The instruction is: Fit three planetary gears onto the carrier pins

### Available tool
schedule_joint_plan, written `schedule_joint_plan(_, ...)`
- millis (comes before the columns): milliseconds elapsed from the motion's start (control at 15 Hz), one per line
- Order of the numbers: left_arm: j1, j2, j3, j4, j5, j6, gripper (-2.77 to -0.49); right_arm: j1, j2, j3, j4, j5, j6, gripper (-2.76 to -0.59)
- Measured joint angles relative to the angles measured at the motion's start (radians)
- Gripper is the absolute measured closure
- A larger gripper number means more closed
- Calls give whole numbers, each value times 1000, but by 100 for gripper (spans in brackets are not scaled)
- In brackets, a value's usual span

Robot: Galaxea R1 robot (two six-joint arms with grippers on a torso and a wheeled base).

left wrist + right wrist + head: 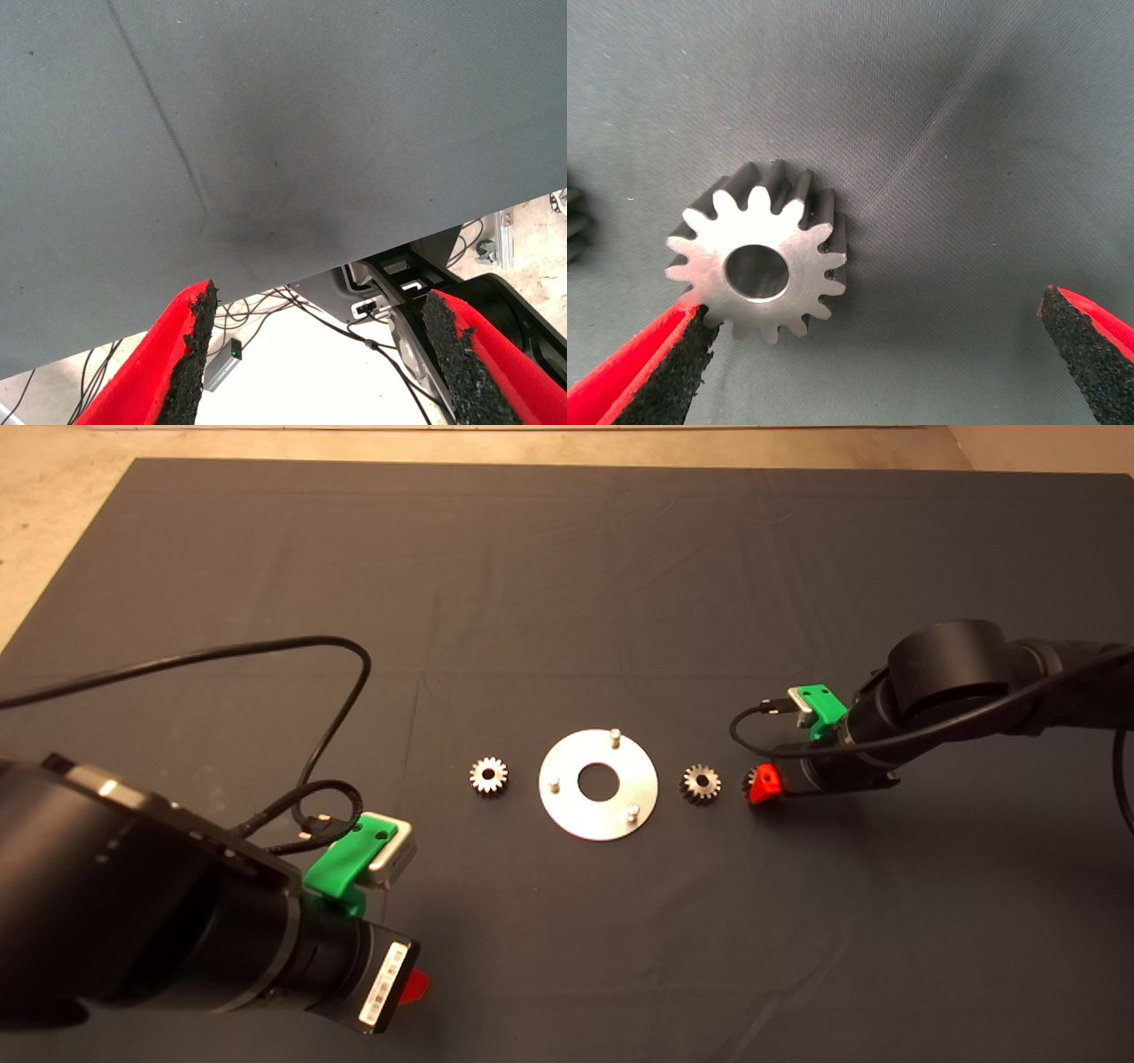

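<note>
- While the right claw [877, 359] is held low over the mat [567, 584], its fingers are spread wide apart around a planetary gear [757, 266]; one pad [664, 372] is seen just above the teeth.
- That gear is mostly hidden under the claw in the head view; two more gears [488, 775] [700, 784] lie flat either side of the disc [599, 784], all three carrier pins [614, 735] bare.
- The left claw [319, 354] is parked, open, at the surface's near edge.
- If closed off-centre, the gear may be nudged aside or tipped.
</note>
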Motion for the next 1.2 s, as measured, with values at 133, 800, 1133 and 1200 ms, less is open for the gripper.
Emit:
schedule_joint_plan(133,0,0,0,0,0,0,-164,0,0,0,0,0,0,-267)
schedule_joint_plan(800,0,-5,0,0,0,0,-164,1,2,-11,-4,53,0,-267)
schedule_joint_plan(1133,0,-5,0,0,0,0,-164,1,2,-14,-7,76,0,-267)
schedule_joint_plan(1200,0,-5,0,0,0,0,-164,1,2,-14,-7,76,0,-267)
